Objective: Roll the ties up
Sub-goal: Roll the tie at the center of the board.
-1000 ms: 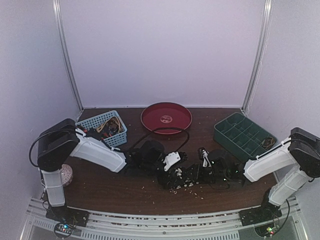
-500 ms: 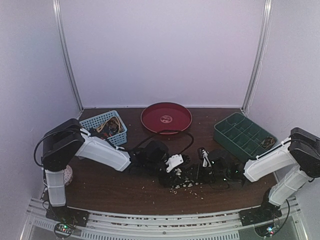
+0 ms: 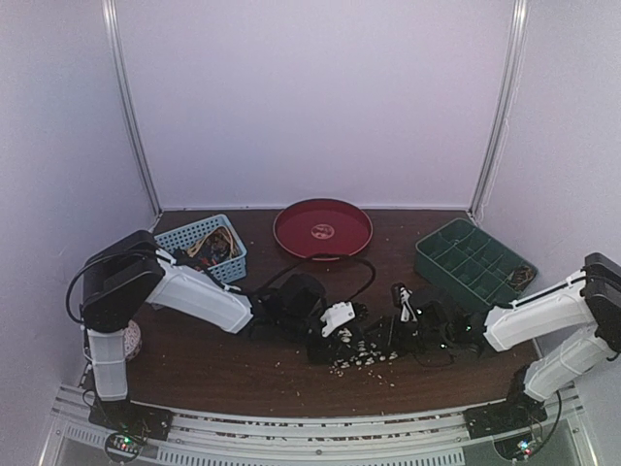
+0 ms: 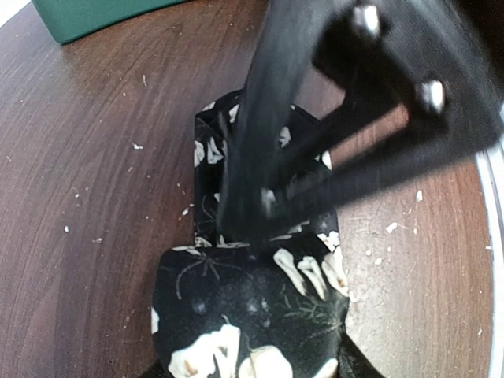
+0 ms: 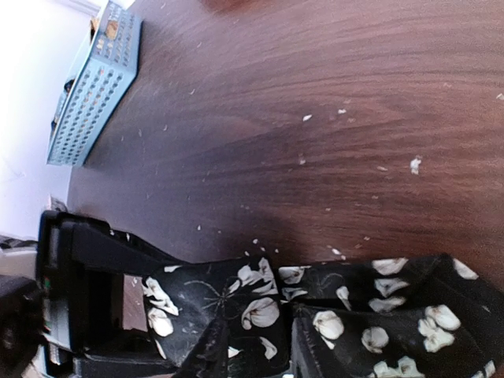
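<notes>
A black tie with pale flower print [image 3: 367,349] lies bunched on the brown table between my two grippers. My left gripper [image 3: 336,346] holds its thick rolled end, which fills the bottom of the left wrist view [image 4: 252,315] and hides most of the fingers. My right gripper [image 3: 395,335] comes in from the right. Its fingers [image 5: 209,350] straddle a fold of the tie [image 5: 370,315] and pinch it. The left wrist view shows that gripper [image 4: 244,216] pressing on the tie just beyond the roll. Other dark and orange ties [image 3: 209,243] lie in the blue basket.
The blue basket [image 3: 229,264] stands at back left, a round red tray [image 3: 282,229] at back centre, and a green compartment tray [image 3: 428,254] at back right. A speckled pinkish ball [image 3: 129,340] sits by the left arm's base. Pale crumbs [image 3: 367,365] are scattered under the tie.
The left arm has pushed a little right toward the tie. The right arm has drawn slightly right and its elbow has dropped. The tie bundle sits about as far from the front edge as before.
</notes>
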### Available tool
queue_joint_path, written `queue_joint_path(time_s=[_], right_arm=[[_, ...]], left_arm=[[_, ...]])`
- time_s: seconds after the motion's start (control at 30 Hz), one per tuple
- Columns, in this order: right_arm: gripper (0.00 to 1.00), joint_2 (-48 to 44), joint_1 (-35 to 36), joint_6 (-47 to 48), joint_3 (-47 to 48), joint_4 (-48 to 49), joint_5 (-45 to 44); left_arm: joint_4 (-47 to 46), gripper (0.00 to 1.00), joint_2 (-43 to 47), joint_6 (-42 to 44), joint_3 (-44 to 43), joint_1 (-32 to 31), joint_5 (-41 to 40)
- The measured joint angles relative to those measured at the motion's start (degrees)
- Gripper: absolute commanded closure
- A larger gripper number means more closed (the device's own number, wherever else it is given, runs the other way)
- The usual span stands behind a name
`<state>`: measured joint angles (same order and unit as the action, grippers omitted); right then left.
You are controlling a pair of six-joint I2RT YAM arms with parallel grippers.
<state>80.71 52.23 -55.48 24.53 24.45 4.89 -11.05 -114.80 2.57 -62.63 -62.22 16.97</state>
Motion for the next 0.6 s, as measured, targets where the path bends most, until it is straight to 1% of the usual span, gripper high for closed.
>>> queue_joint_path(time_s=[0.07,0.17,0.33,0.5,0.53,0.6], right_arm=[[0.83,-2.21,-0.11,0.11,-0.04,-2.34,-1.42],[0.89,-3.30,-0.13,0.07,-0.13,-4.28,-3.30],[0.91,-0.48,-0.13,0.17,-0.31,-6.03,-5.55],[0.91,2.93,-0.15,0.35,-0.22,-5.16,-7.15],[0.90,3.23,-0.17,0.50,-0.15,-4.83,-7.32],[0.88,3.63,-0.22,0.87,-0.09,-4.17,-7.48]], left_arm=[[0.00,0.52,0.00,0.13,0.00,0.00,0.07],[-0.02,0.51,0.00,0.39,0.00,0.00,0.63],[0.04,0.51,0.00,1.25,0.00,0.00,2.91],[0.76,0.51,0.00,2.49,0.02,0.00,5.66],[0.98,0.50,0.00,2.73,0.00,0.00,5.81],[1.36,0.42,0.00,3.04,0.00,0.00,5.60]])
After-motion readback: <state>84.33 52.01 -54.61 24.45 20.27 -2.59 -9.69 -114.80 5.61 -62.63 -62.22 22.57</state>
